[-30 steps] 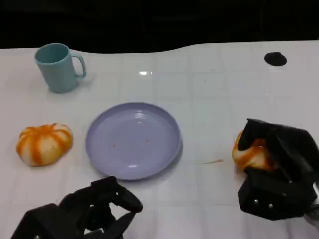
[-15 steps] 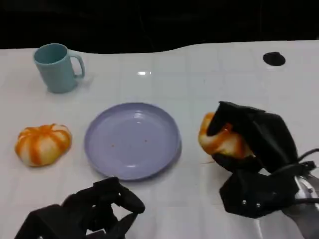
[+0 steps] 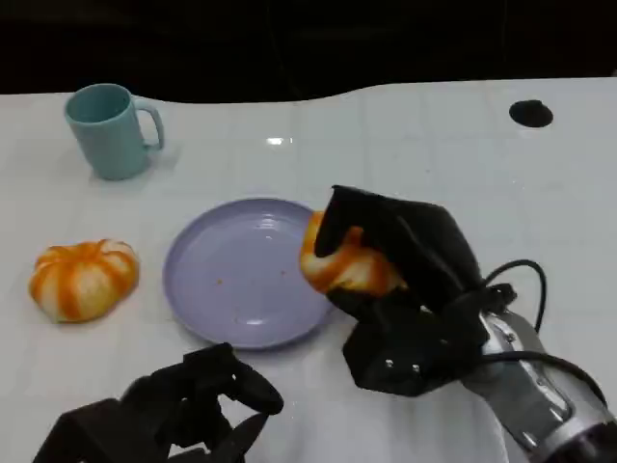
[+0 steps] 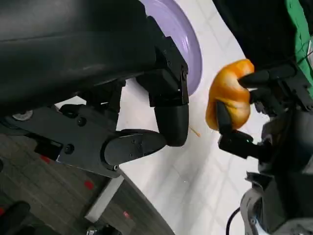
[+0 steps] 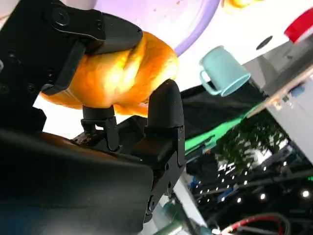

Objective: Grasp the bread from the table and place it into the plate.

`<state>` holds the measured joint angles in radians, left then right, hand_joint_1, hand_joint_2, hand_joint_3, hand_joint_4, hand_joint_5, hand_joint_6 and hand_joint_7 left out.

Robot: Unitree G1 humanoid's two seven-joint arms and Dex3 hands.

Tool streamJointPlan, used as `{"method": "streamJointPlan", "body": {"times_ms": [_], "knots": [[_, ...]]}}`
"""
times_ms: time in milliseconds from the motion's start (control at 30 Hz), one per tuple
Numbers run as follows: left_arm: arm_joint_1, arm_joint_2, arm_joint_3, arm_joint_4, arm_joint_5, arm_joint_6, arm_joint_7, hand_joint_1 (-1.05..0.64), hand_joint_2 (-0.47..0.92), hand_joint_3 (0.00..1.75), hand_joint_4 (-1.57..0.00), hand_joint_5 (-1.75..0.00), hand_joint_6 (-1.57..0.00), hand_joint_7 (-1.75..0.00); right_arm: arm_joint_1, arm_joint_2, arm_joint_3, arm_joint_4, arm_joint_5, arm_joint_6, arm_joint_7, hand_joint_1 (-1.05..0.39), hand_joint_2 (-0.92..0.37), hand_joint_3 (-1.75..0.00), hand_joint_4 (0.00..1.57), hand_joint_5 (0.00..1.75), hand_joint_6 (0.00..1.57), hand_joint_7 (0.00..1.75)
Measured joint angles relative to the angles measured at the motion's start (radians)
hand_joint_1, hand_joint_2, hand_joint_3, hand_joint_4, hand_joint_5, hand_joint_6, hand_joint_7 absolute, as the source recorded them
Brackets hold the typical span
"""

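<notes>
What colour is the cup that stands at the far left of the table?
The cup is a light teal, plain and without pattern; the head view shows it best.

Head view: table [image 3: 434, 154] evenly and brightly lit from above, near blown-out white; small glare spot right of the cup [image 3: 108, 130]. Background beyond the table's far edge is black, no detail. Soft, short shadows under the plate [image 3: 222, 289] rim and the cup. Overall slightly soft, low resolution; the right hand [image 3: 395, 256] is a black mass with little surface detail. Left wrist view: the left hand [image 4: 142, 98] is close and dark with dull highlights; bread [image 4: 227, 100] sharp enough, saturated orange. Right wrist view: bread [image 5: 117, 73] has blown highlights; background past the cup [image 5: 222, 71] is dim, blurred, with point lights.
</notes>
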<state>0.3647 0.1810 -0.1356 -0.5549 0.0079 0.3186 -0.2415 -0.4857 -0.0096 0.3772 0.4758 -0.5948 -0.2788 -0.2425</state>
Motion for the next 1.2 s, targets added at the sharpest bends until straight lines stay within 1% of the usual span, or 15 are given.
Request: {"method": "streamJointPlan", "body": {"times_ms": [167, 400, 433, 500, 567, 600, 667, 700, 733, 767, 800, 833, 900, 1000, 1200], "knots": [[0.003, -0.001, -0.003, -0.002, 0.007, -0.001, 0.001, -0.25, 0.8, 0.67, -0.6, -1.75, -0.62, -1.29, -0.072, 0.057, 0.031, 0.136, -0.009, -0.032, -0.052, -0.15, -0.26, -1.41, 0.99, 1.75, 0.73, 1.75], [0.006, -0.003, -0.002, -0.002, 0.006, 0.0, 0.001, -0.25, 0.79, 0.67, -0.61, -1.75, -0.62, -1.29, -0.175, 0.11, 0.061, 0.317, -0.016, -0.055, -0.108, -0.18, -0.31, -1.32, 0.97, 1.75, 0.68, 1.72], [0.006, -0.004, -0.002, -0.002, 0.006, 0.0, 0.001, -0.24, 0.79, 0.67, -0.61, -1.75, -0.62, -1.29, -0.188, 0.116, 0.062, 0.337, -0.015, -0.054, -0.109, -0.19, -0.34, -1.27, 0.95, 1.75, 0.7, 1.55], [0.006, -0.004, -0.003, -0.002, 0.006, -0.001, 0.001, -0.24, 0.79, 0.68, -0.61, -1.75, -0.62, -1.3, -0.213, 0.13, 0.064, 0.371, -0.015, -0.044, -0.107, -0.18, -0.37, -1.2, 0.92, 1.75, 0.75, 1.31], [0.006, -0.005, -0.003, -0.002, 0.006, -0.001, 0.001, -0.24, 0.79, 0.68, -0.61, -1.75, -0.62, -1.3, -0.234, 0.138, 0.063, 0.394, -0.003, -0.034, -0.09, -0.17, -0.39, -1.17, 0.88, 1.75, 0.78, 1.16], [0.006, -0.005, -0.003, -0.002, 0.006, -0.001, 0.001, -0.23, 0.79, 0.68, -0.61, -1.75, -0.62, -1.3, -0.243, 0.142, 0.06, 0.408, 0.006, -0.029, -0.075, -0.16, -0.45, -1.04, 0.75, 1.65, 0.77, 0.95], [0.006, -0.005, -0.002, -0.002, 0.006, -0.002, 0.001, -0.23, 0.8, 0.68, -0.61, -1.75, -0.62, -1.3, -0.257, 0.149, 0.051, 0.426, 0.04, -0.015, -0.012, -0.17, -0.55, -0.82, 0.66, 1.47, 0.81, 0.61], [0.006, -0.005, -0.002, -0.001, 0.006, -0.002, 0.001, -0.23, 0.79, 0.69, -0.61, -1.75, -0.62, -1.3, -0.263, 0.152, 0.048, 0.435, 0.053, -0.006, 0.02, -0.22, -0.59, -0.72, 0.47, 1.2, 0.72, 0.44], [0.005, -0.006, -0.002, -0.001, 0.006, -0.003, 0.001, -0.23, 0.79, 0.69, -0.61, -1.75, -0.62, -1.3, -0.269, 0.152, 0.048, 0.444, 0.061, -0.002, 0.056, -0.25, -0.65, -0.6, 0.42, 0.92, 0.68, 0.29], [0.005, -0.006, -0.002, -0.001, 0.006, -0.003, 0.001, -0.23, 0.79, 0.69, -0.61, -1.75, -0.62, -1.3, -0.273, 0.152, 0.049, 0.449, 0.065, 0.002, 0.095, -0.26, -0.67, -0.55, 0.4, 0.81, 0.67, 0.23], [0.005, -0.006, -0.002, -0.001, 0.006, -0.004, 0.001, -0.23, 0.79, 0.69, -0.61, -1.75, -0.62, -1.3, -0.275, 0.151, 0.05, 0.451, 0.071, 0.004, 0.123, -0.38, -0.74, -0.45, 0.22, 0.64, 0.51, 0.13], [0.005, -0.006, -0.002, 0.0, 0.006, -0.004, 0.001, -0.22, 0.79, 0.69, -0.61, -1.75, -0.62, -1.3, -0.28, 0.146, 0.054, 0.451, 0.072, 0.007, 0.153, -0.48, -0.85, -0.29, 0.09, 0.43, 0.36, 0.06], [0.004, -0.006, -0.003, 0.0, 0.006, -0.004, 0.001, -0.21, 0.79, 0.69, -0.61, -1.75, -0.62, -1.3, -0.293, 0.134, 0.068, 0.445, 0.069, 0.031, 0.223, -0.57, -0.9, -0.22, 0.02, 0.24, 0.24, 0.02], [0.003, -0.008, -0.003, 0.003, 0.006, -0.004, 0.001, -0.21, 0.79, 0.7, -0.61, -1.75, -0.62, -1.3, -0.294, 0.118, 0.089, 0.406, 0.06, 0.078, 0.3, -0.64, -0.92, -0.22, 0.0, 0.13, 0.18, 0.0], [0.0, -0.008, -0.007, 0.016, 0.012, -0.011, 0.003, -0.23, 0.78, 0.7, -0.62, -1.75, -0.62, -1.3, -0.285, 0.096, 0.103, 0.336, 0.05, 0.12, 0.353, -0.69, -0.92, -0.28, 0.0, 0.08, 0.15, 0.0]]}}
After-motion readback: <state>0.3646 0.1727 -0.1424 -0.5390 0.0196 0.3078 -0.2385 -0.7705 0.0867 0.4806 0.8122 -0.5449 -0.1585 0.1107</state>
